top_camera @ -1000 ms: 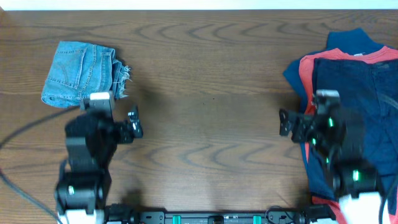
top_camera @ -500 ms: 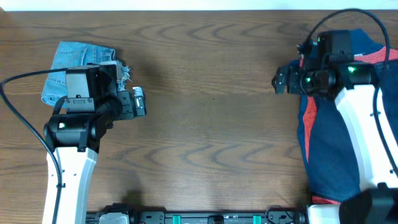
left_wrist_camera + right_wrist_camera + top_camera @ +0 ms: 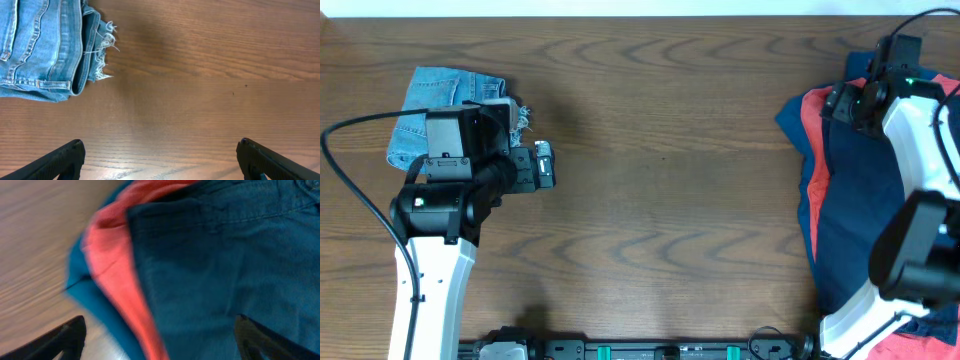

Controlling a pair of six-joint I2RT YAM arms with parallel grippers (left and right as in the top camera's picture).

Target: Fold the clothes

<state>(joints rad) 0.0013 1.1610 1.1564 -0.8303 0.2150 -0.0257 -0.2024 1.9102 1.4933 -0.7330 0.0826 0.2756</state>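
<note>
Swinging rightward since half a second ago, the right claw (image 3: pixel 848 102) is now hanging over the pile's far end instead of off its left edge. The left arm is staying where it was.

The navy shorts (image 3: pixel 865 190) are lying on top of that pile at the table's (image 3: pixel 660 200) right side. A coral piece (image 3: pixel 812 112) is peeking out along their left border, and a blue piece (image 3: pixel 788 118) is showing beneath it. In the blurred wrist view the shorts (image 3: pixel 225 270) are filling the space below and ahead of the right claw (image 3: pixel 160 336). Its fingers are spread wide and gripping nothing, and I cannot tell whether they are touching cloth.

I judge the risk to be in the layers. The navy edge is running right beside the coral one (image 3: pixel 110 245), so a pinch near that border could be catching both and dragging the pile.

Well apart at far left, the denim shorts (image 3: pixel 435 110) are lying folded. The left claw (image 3: pixel 542 166) is hovering spread and empty over bare wood beside their frayed hem (image 3: pixel 100 55).
</note>
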